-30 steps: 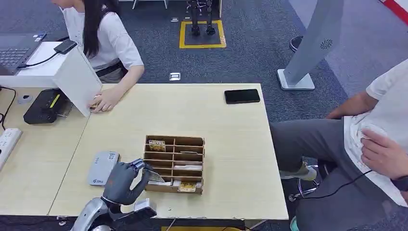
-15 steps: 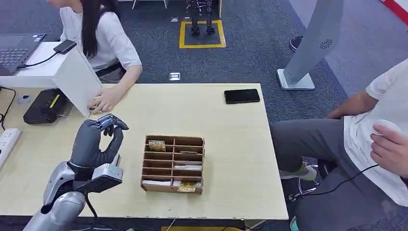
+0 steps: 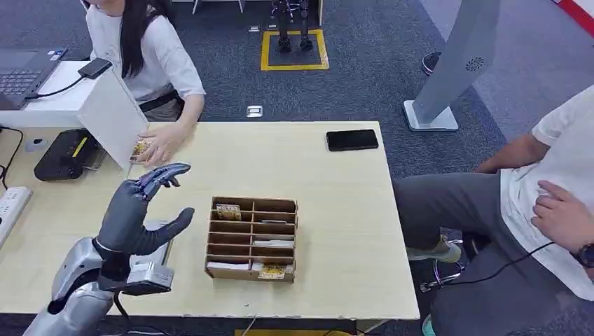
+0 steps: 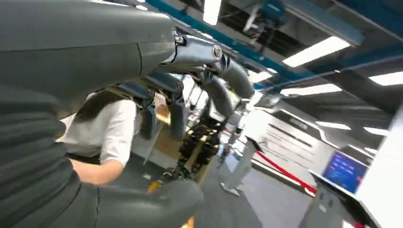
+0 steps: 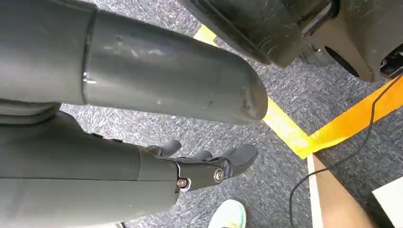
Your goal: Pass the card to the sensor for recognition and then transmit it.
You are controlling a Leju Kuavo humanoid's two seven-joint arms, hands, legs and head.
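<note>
The grey left hand [image 3: 140, 203] hovers, fingers spread and empty, near the tabletop's left edge; the right wrist view shows the right hand [image 5: 199, 166] loosely open above carpet.

The person's hand [image 3: 162, 143] holds the small yellow card [image 3: 140, 149] at the far-left edge.

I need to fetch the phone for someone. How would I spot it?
Look at the pale wooden table, at its far edge on the robot's right. The phone lies flat there, a black slab on bare wood, far from the brown compartment box.

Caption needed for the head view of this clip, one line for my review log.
Left hand raised open over the table beside the wooden card box, while a seated person's hand holds a card.
</note>
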